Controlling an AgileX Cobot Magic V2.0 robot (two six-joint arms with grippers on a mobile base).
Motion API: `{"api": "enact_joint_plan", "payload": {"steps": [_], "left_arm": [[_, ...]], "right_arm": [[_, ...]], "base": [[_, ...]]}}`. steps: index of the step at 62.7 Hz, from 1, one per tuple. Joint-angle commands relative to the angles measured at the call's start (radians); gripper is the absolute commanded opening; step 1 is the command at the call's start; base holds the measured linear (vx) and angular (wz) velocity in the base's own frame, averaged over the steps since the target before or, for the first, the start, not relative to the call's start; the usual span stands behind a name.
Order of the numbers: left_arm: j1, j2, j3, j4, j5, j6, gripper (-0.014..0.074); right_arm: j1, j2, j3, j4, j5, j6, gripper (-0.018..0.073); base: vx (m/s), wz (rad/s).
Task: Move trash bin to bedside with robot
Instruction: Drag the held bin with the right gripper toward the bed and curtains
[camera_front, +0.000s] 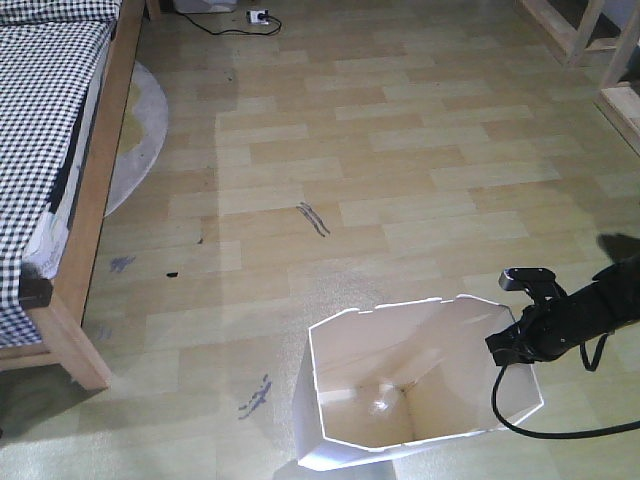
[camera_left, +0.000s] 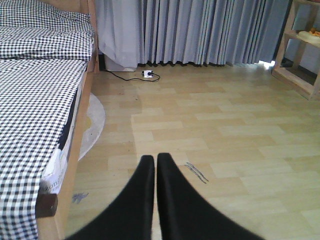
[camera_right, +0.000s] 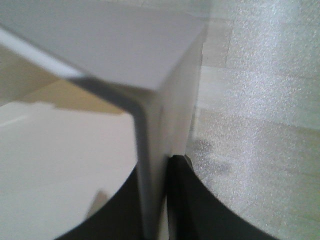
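The white trash bin (camera_front: 400, 390) is held up off the wooden floor near the bottom of the front view, open and empty. My right gripper (camera_front: 512, 345) is shut on its right rim; in the right wrist view my right gripper (camera_right: 162, 200) has the bin's thin wall (camera_right: 150, 150) pinched between both black fingers. The bed (camera_front: 60, 150), with checked bedding and a light wooden frame, is at the left, well apart from the bin. It also shows in the left wrist view (camera_left: 35, 100). My left gripper (camera_left: 152, 162) is shut and empty, pointing over bare floor.
A round pale rug (camera_front: 140, 130) lies beside the bed. A power strip with cable (camera_front: 257, 17) lies on the far floor. Wooden shelf frames (camera_front: 600, 50) stand at the far right. Grey curtains (camera_left: 200, 30) hang at the back. A black cable (camera_front: 560, 425) trails from my right arm.
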Motion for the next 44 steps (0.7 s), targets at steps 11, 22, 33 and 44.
{"api": "enact_joint_plan", "payload": {"steps": [11, 22, 33, 44], "left_arm": [[0.000, -0.014, 0.019, -0.004, -0.068, -0.006, -0.0006], [0.000, -0.014, 0.019, -0.004, -0.068, -0.006, -0.0006], [0.000, -0.014, 0.019, -0.004, -0.068, -0.006, -0.0006], [0.000, -0.014, 0.019, -0.004, -0.068, -0.006, -0.0006]], "right_arm": [[-0.004, -0.075, -0.008, 0.043, 0.179, 0.001, -0.0005], [-0.004, -0.075, -0.008, 0.043, 0.179, 0.001, -0.0005], [-0.004, -0.075, -0.008, 0.043, 0.179, 0.001, -0.0005], [-0.003, -0.075, -0.008, 0.043, 0.179, 0.001, -0.0005]], "base": [[0.33, 0.03], [0.34, 0.06], [0.33, 0.04], [0.32, 0.00]]}}
